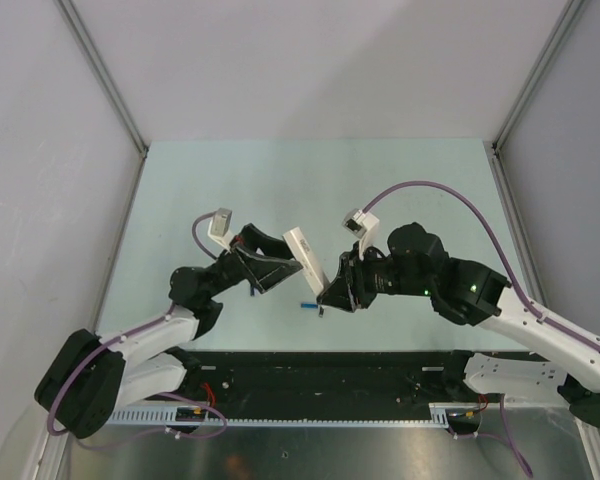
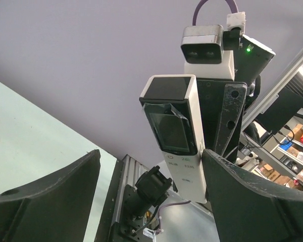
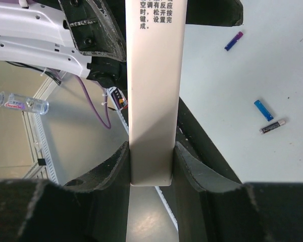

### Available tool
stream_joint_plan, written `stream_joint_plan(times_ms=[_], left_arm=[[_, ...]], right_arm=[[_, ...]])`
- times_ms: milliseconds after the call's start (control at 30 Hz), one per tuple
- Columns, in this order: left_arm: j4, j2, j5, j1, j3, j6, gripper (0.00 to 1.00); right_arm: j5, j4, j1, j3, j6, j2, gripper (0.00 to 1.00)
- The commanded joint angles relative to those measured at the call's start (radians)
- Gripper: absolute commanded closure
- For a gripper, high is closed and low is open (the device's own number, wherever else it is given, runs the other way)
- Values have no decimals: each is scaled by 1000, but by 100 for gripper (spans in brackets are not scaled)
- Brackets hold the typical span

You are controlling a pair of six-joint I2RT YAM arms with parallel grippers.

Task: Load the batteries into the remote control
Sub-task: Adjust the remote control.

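The right gripper (image 3: 151,164) clamps the lower end of the remote control (image 3: 154,85) between both fingers, holding the white bar at a slant above the table (image 1: 230,180). The left gripper (image 1: 273,263) stands wide open around the bar's upper part. The left wrist camera shows the bar close against one finger (image 2: 252,201), with a broad gap to the other; actual contact cannot be told. Only that view shows the remote's face, which has a dark display window (image 2: 172,131) under a black end cap (image 2: 167,88). The faint button labels below the window are too small to read. The right wrist view shows the plain back, printed with Chinese characters that the frame edge cuts off. That view also takes in three batteries lying loose on the tabletop: a purple-blue battery (image 3: 234,41) well apart from a blue battery (image 3: 263,109) and a black battery (image 3: 272,126), which lie close together. From overhead, a blue cell and a black one are visible, just below the raised remote. The tabletop is pale green, ringed by grey walls and metal corner posts (image 1: 105,80). Storage shelves (image 2: 293,146) and a labelled plastic water bottle (image 3: 20,103) lie beyond the enclosure.
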State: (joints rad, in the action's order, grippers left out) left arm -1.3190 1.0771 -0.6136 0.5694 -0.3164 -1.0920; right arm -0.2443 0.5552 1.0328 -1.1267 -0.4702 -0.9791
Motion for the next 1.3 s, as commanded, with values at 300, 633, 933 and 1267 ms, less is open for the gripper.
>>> stream_joint_plan(times_ms=[300,633,933,1267], left_arm=[[-361,-59,6,1,-52,-20,17],[-362,-89,5,-3,-67,-37,39],[-361,-94,5,-3,-70,-51,46],[-361,-74,-18,9,-56,-95,19]], right_arm=[[-44,-72,13,-47,-4,6,100],[-55,-77,16,-38,-1,10,100],[-55,-78,19,-33,1,7,100],[-16,-121,21,-30,-7,14,100]])
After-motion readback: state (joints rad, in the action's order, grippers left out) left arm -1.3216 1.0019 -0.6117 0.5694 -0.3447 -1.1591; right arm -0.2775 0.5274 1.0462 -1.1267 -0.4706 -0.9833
